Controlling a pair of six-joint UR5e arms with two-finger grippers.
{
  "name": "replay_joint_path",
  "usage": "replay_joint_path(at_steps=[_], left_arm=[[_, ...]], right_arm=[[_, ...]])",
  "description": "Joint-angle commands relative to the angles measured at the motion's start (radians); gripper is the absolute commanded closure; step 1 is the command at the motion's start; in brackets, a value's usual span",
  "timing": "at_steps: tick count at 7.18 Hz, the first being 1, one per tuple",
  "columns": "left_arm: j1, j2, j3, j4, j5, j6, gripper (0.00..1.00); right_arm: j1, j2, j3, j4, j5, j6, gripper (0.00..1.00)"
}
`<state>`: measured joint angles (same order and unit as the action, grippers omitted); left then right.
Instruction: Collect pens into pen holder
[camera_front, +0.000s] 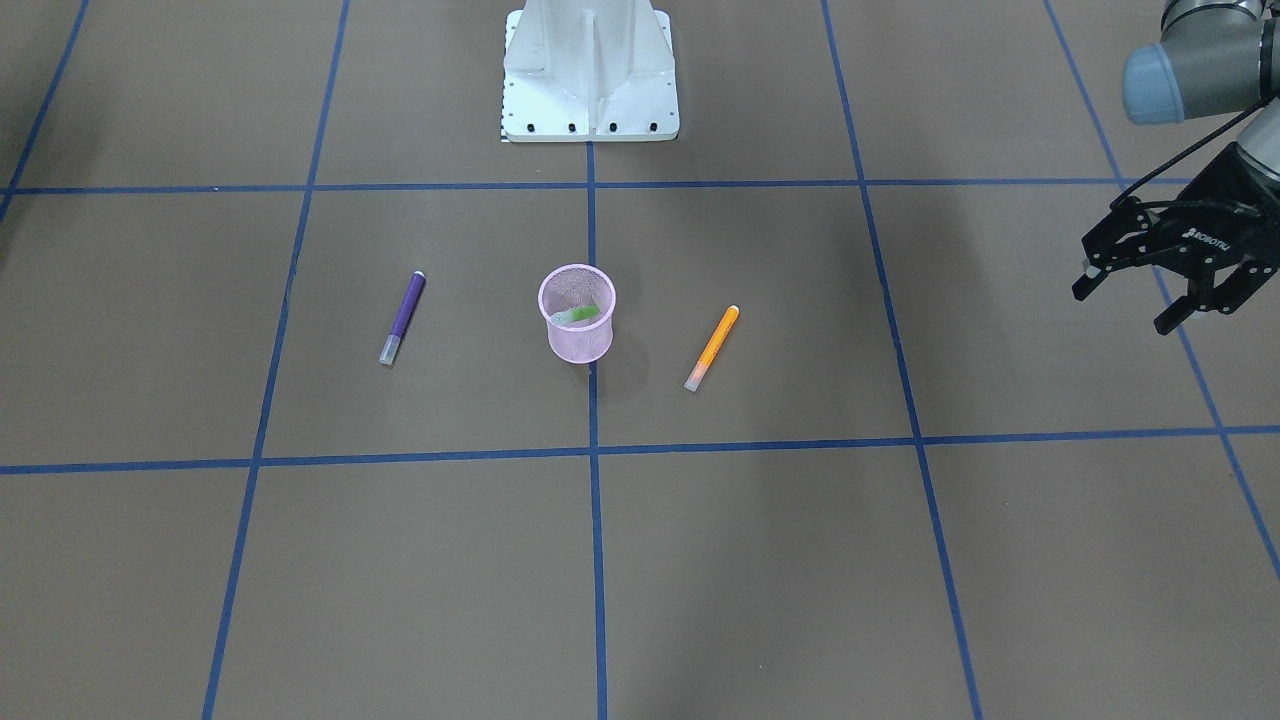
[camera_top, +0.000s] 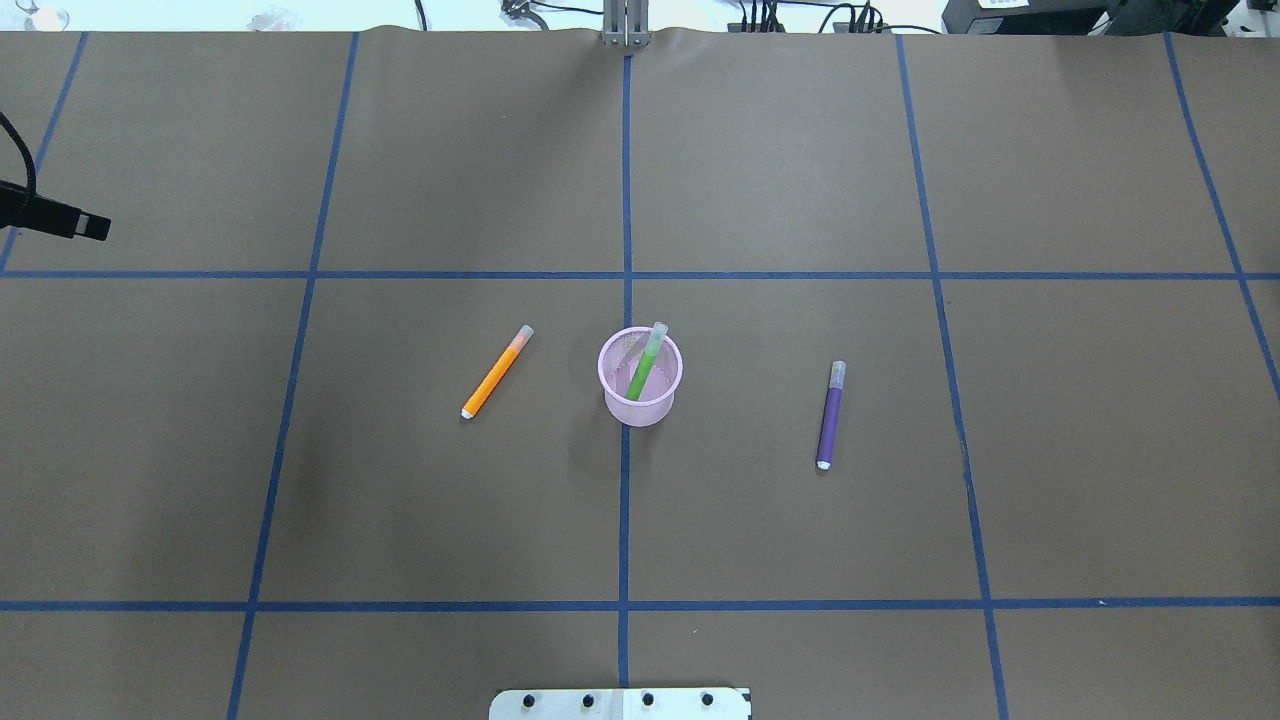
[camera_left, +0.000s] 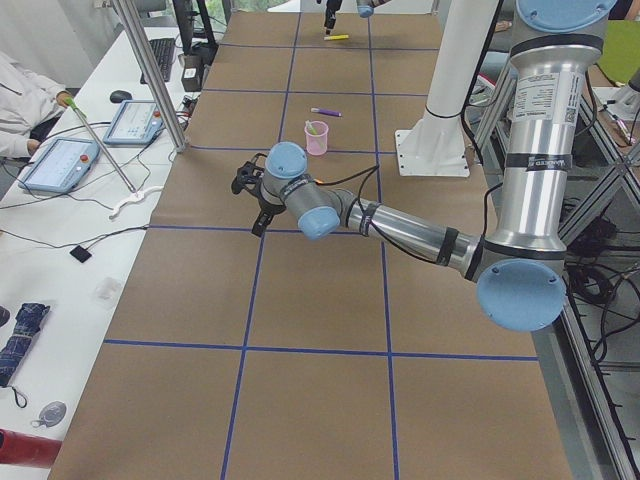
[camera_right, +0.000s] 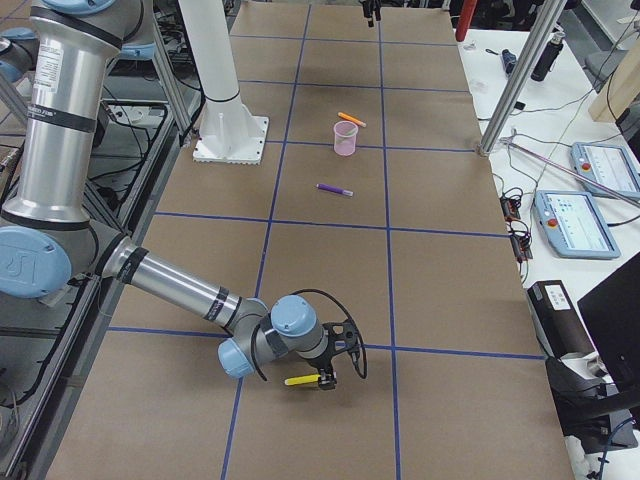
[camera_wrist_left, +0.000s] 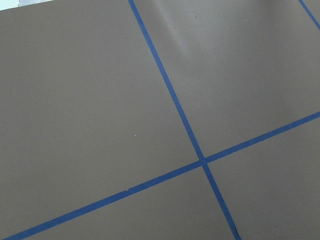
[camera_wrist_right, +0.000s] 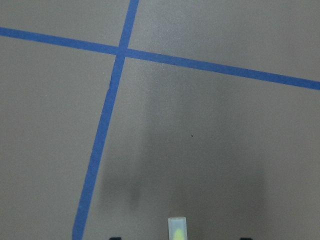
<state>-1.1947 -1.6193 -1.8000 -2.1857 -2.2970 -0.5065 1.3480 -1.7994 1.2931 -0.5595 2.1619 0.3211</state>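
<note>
Noted left gripper (camera_front: 1122, 310), jaws apart, far from pen holder (camera_front: 581, 342) (1 green pen (camera_front: 578, 316) inside). Right gripper (camera_right: 325, 381) open, could not tell if starting to close.

Left silver-and-grey jointed arm (camera_left: 400, 225) is stretched out low and sideways. Left black two-finger gripper (camera_front: 1122, 310) hovers above the table, jaws wide apart, fingers angled down. Right silver-and-grey jointed arm (camera_right: 180, 285) reaches low too. Right black two-finger gripper (camera_right: 328, 372) sits close to the surface, jaws apart.
</note>
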Motion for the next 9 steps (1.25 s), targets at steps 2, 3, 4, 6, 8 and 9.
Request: replay_joint_path(at_steps=[2, 3, 4, 6, 8, 9], left_arm=[[0.003, -0.001, 0.001, 0.000, 0.007, -0.001, 0.00], [0.004, -0.002, 0.002, 0.000, 0.007, -0.001, 0.00], [0.004, -0.002, 0.001, 0.000, 0.007, -0.001, 0.00], [0.004, -0.002, 0.001, 0.000, 0.007, -0.001, 0.00], [0.004, -0.002, 0.001, 0.000, 0.008, -0.001, 0.00], [0.004, -0.002, 0.001, 0.000, 0.007, 0.000, 0.00]], right_arm=[[-0.038, 0.000, -0.020, 0.003, -0.024, 0.003, 0.41], [-0.040, 0.000, -0.027, 0.003, -0.025, 0.003, 0.45], [-0.044, 0.000, -0.040, 0.004, -0.025, 0.003, 0.48], [-0.047, 0.000, -0.057, 0.004, -0.025, 0.003, 0.55], [-0.052, 0.000, -0.058, 0.003, -0.024, 0.003, 0.57], [-0.053, 0.000, -0.061, 0.003, -0.025, 0.003, 0.59]])
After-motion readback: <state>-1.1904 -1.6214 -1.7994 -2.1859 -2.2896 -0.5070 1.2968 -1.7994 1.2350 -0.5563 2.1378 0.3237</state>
